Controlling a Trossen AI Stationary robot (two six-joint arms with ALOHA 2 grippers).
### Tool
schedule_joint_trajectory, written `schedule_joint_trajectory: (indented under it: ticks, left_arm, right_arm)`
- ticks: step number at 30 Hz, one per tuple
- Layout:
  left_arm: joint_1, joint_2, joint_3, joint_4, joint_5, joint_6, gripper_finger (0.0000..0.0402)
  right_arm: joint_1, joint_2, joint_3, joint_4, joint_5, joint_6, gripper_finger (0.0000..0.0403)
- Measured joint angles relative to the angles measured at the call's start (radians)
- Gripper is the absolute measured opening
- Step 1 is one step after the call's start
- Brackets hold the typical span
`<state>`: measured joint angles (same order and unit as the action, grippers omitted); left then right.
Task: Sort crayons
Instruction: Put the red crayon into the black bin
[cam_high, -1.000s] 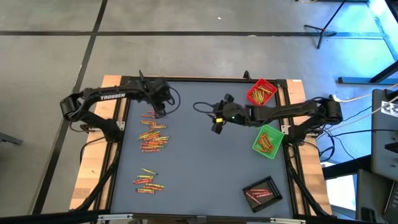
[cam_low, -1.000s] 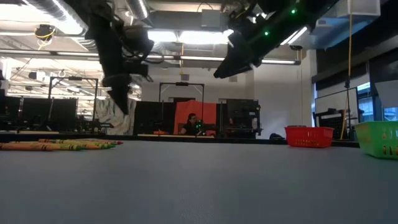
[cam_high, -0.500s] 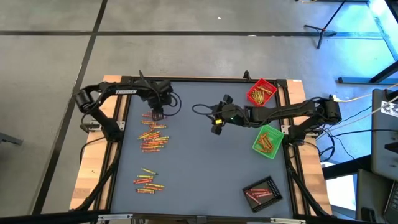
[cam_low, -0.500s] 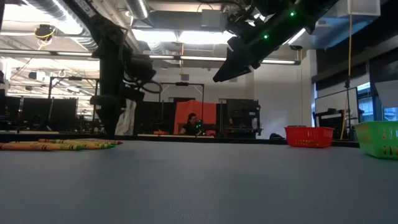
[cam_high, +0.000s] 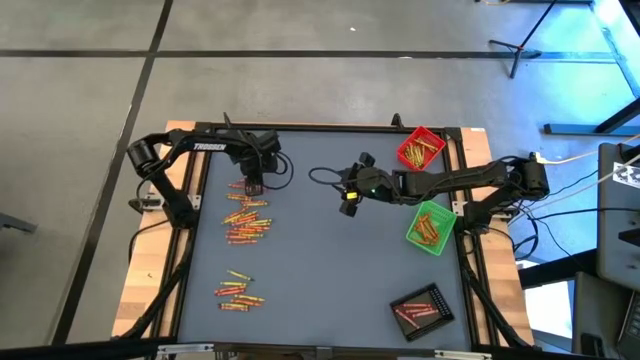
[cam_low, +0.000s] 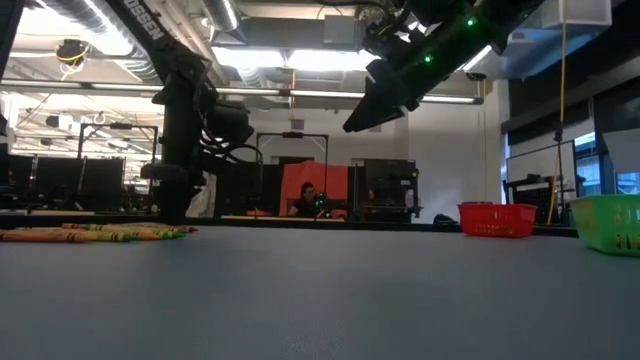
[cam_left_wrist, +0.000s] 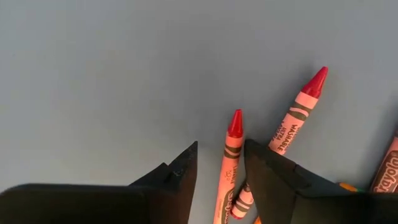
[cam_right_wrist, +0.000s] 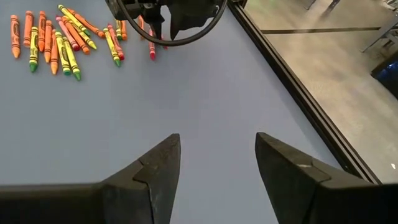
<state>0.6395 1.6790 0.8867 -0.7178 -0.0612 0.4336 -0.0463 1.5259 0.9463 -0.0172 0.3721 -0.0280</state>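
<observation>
Many crayons (cam_high: 245, 215) lie flat in a loose pile at the table's far left, with a smaller group (cam_high: 238, 292) nearer the front. My left gripper (cam_high: 252, 186) points straight down at the pile's far end. In the left wrist view it (cam_left_wrist: 221, 144) is open, with a red crayon (cam_left_wrist: 231, 149) lying on the table between its fingers; a gap shows at one finger. A second red crayon (cam_left_wrist: 298, 109) runs under the other finger. My right gripper (cam_high: 347, 205) hangs open above the table's middle, holding nothing (cam_right_wrist: 217, 137).
A red tray (cam_high: 420, 148) with crayons stands at the far right corner. A green tray (cam_high: 431, 227) stands at the right edge and a black tray (cam_high: 422, 308) at the near right. Bare grey mat (cam_high: 330, 270) spreads between the crayons and the trays.
My left gripper has come down from well above the table to the far end of the crayon pile, its fingertips now at table height, and it has turned a little about its own axis. The crayons lie as before.
</observation>
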Motion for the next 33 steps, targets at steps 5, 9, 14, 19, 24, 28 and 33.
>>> schedule_joint_trajectory:
  ticks: [5,9,14,19,24,28,33]
  left_arm:
    - [0.007,0.001,-0.001,0.003,0.012,0.021,0.0078]
    - [0.007,0.002,-0.001,0.008,0.011,0.044,0.0043]
    - [0.007,0.002,-0.002,0.011,0.001,0.060,0.0009]
    - [0.007,0.002,-0.002,0.014,-0.017,0.075,0.0005]
    - [-0.006,-0.012,-0.003,0.018,-0.045,0.076,0.0005]
    - [-0.043,-0.072,-0.005,0.063,-0.109,0.075,0.0005]
    - [-0.115,-0.187,-0.005,0.098,-0.174,0.066,0.0006]
  right_arm:
    - [0.000,0.000,0.000,0.000,0.000,0.000,0.0205]
    - [0.000,0.000,0.000,0.000,0.000,0.000,0.0205]
    - [0.000,-0.001,0.000,0.000,0.000,0.000,0.0205]
    - [0.000,-0.001,0.000,0.001,0.000,0.005,0.0205]
    - [0.000,-0.001,0.000,0.024,0.000,0.035,0.0205]
    - [0.001,0.001,0.000,0.025,0.000,0.035,0.0205]
    - [0.001,0.013,0.000,0.083,-0.030,0.041,0.0205]
